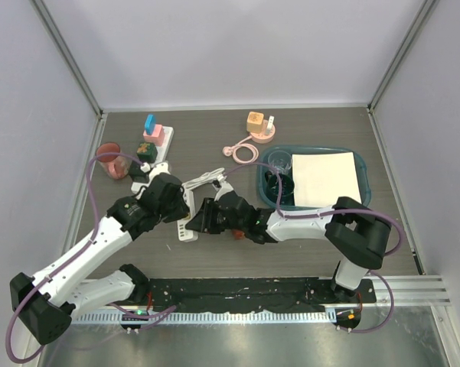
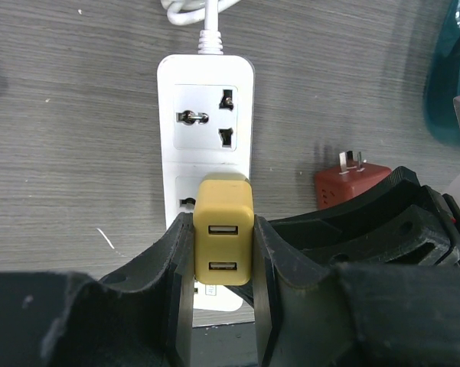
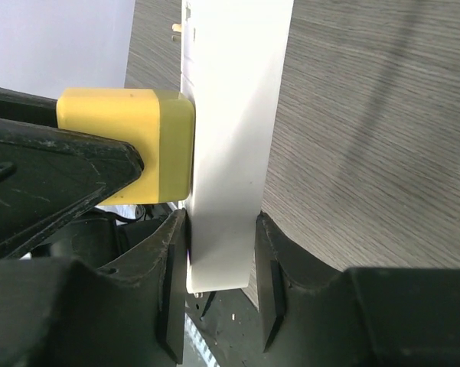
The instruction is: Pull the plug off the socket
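L claw point(image 2: 223, 260) clenched on yellow plug point(image 2: 223, 237) in L wrist view. Plug sits in 2nd outlet from cord end of white socket strip point(image 2: 205, 115); red plug point(image 2: 350, 182) lies loose on desk point(image 2: 76, 138) just right of strip.
R wrist: R claw point(image 3: 220, 260) grasping strip by outlet face and back, yellow plug flush w/ strip face.
Top: both claws meet at strip, mid-desk, left of teal tray point(image 1: 314, 150).

Pale grey walls point(image 1: 237, 46) enclose a dark wood-grain table point(image 1: 199, 130), seemingly evenly lit.

Prongs of the yellow plug point(image 2: 223, 237) lie hidden in the power strip point(image 2: 205, 107) — cord point(image 2: 209, 27) cropped above.
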{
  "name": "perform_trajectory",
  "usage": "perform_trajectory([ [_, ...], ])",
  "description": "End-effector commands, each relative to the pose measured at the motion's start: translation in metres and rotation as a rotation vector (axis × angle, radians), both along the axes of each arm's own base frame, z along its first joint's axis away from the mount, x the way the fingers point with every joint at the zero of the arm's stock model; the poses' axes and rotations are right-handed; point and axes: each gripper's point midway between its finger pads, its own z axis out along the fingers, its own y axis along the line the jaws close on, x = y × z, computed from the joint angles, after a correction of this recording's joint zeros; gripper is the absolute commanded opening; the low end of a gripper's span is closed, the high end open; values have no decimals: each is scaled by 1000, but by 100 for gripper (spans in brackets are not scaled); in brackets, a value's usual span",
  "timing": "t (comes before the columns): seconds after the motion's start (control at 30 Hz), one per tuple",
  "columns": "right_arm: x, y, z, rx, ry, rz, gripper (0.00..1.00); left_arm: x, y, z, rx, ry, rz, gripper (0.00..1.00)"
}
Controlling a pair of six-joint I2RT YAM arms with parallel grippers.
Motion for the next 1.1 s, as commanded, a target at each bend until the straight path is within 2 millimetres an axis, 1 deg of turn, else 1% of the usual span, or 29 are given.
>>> perform_trajectory([
  [0.0, 4, 0, -16, -27, 24, -37, 1, 13, 1, 22, -17, -91, 24, 0],
  [0.03, 5, 0, -16, -22, 25, -42, 1, 10, 1, 11, -18, -75, 20, 0],
  [0.1, 6, 0, -13, 5, 28, -50, 1, 9, -3, 8, -53, -83, 11, 0],
  [0.13, 8, 0, -13, 13, 30, -54, 1, 6, -2, 1, -52, -71, 13, 0],
  [0.23, 10, 0, -6, 54, 22, -55, 1, 5, 2, 4, -57, -89, 22, 0],
  [0.3, 9, -1, -4, 83, 23, -50, 1, 6, 7, 11, -70, -109, 32, 0],
  [0.43, 7, 0, -9, 103, 47, -43, 1, 8, 11, 22, -105, -128, 42, 0],
  [0.5, 5, 1, -9, 131, 61, -38, 1, 10, 10, 22, -128, -127, 47, 0],
  [0.57, 4, 1, -9, 142, 63, -37, 1, 6, 4, 14, -148, -101, 31, 0],
  [0.63, 5, 1, -8, 138, 54, -34, 1, 6, 3, 8, -151, -90, 28, 0],
  [0.7, 6, 1, -9, 110, 52, -32, 1, 5, 3, 7, -147, -88, 24, 0],
  [0.83, 7, 3, -9, 99, 45, -27, 1, 10, 10, 23, -112, -117, 41, 0],
  [0.93, 9, 6, -15, 74, 58, -30, 1, 13, 21, 35, -72, -151, 71, 0],
  [0.97, 11, 7, -21, 54, 58, -32, 1, 13, 25, 39, -64, -165, 83, 0],
  [1.0, 13, 10, -21, 43, 60, -33, 1, 13, 32, 43, -44, -177, 107, 0],
  [1.07, 19, 12, -23, 23, 56, -44, 1, 12, 39, 48, -33, -195, 129, 0],
])
